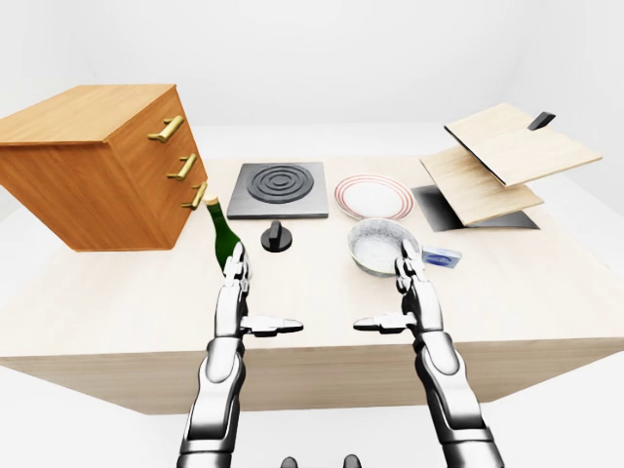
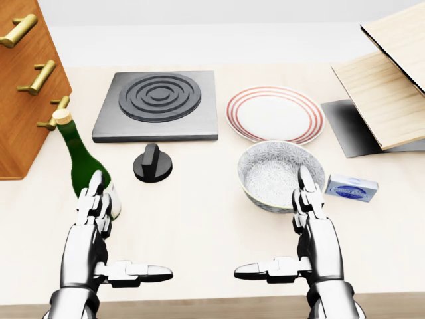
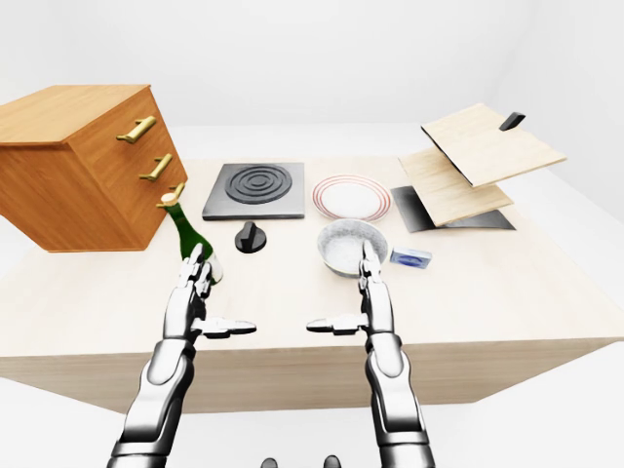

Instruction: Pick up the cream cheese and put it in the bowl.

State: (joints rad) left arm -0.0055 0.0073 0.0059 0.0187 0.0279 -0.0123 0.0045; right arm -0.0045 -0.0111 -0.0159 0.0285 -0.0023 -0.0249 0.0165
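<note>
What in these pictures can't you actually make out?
- The print on the cream cheese: too small in every view.
- The wine bottle: in the head view the left robot hand covers its lower part.
- The bowl: its near rim sits behind the right robot hand in the head view.
- The wooden cabinet: cut off by the head view's left edge.

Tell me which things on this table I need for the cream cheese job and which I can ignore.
Needed:
cream cheese box, lying on the table just right of the bowl
bowl, nothing visible in it
right robot hand, open, nearest the box

Ignore:
green bottle
left robot hand, open beside the bottle
striped plate
burner plate
black knob
drawer cabinet
wooden boards
</note>
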